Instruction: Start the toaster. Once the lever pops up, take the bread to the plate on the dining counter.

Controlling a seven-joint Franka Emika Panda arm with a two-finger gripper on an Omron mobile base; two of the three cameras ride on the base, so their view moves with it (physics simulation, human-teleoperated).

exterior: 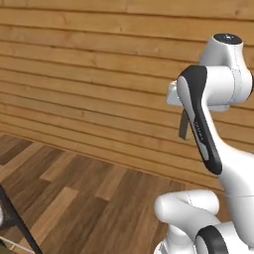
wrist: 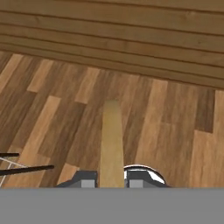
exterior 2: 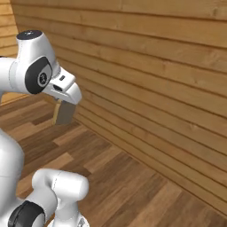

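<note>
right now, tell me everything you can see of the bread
The bread is a thin golden-tan slice with a slightly darker edge, seen edge-on in the hand view. It is clamped between the shut gripper, sticking straight out from the fingertips. In the right base view it hangs below the hand, held in the air above the wood plank floor, touching nothing else.

No text, label, brand, number or sign can be read anywhere: the plank wall [exterior: 89, 74] and the wooden floor [wrist: 166, 127] are plain and unmarked, and the small markings on the arm's black parts are too faint to make out.
</note>
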